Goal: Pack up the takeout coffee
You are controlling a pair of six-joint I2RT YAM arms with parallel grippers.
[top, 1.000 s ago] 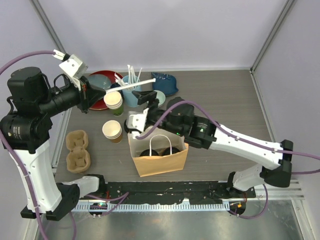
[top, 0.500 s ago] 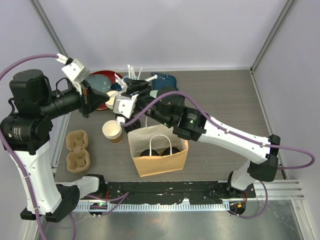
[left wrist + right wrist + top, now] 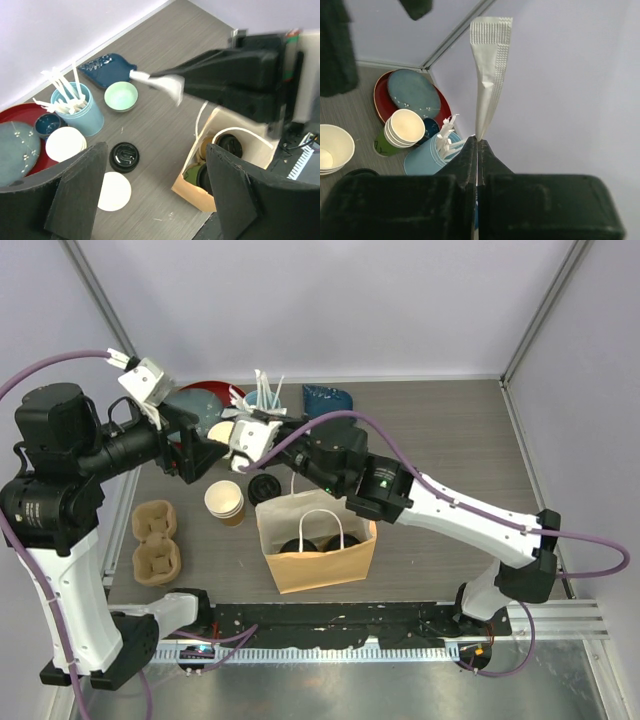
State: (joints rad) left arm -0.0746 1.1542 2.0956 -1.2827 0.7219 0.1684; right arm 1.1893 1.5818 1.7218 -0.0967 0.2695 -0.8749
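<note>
Cup step looks done: the black-lidded green-walled paper cup (image 3: 192, 172) and the brown-walled paper cup (image 3: 231, 145) both sit upright, side by side, inside the brown paper bag (image 3: 320, 568). We're on extras, I'd say. The right gripper (image 3: 477, 142) is pinched tight on a flat white paper sachet (image 3: 490, 65), held up near the blue tin of white utensils (image 3: 82, 115) and clear of the bag. The left gripper (image 3: 198, 448) is empty and spread wide, facing the sachet. Next is probably a handover or a swing over the bag mouth to release, and either way it must miss the white bag handles (image 3: 322, 525).
</note>
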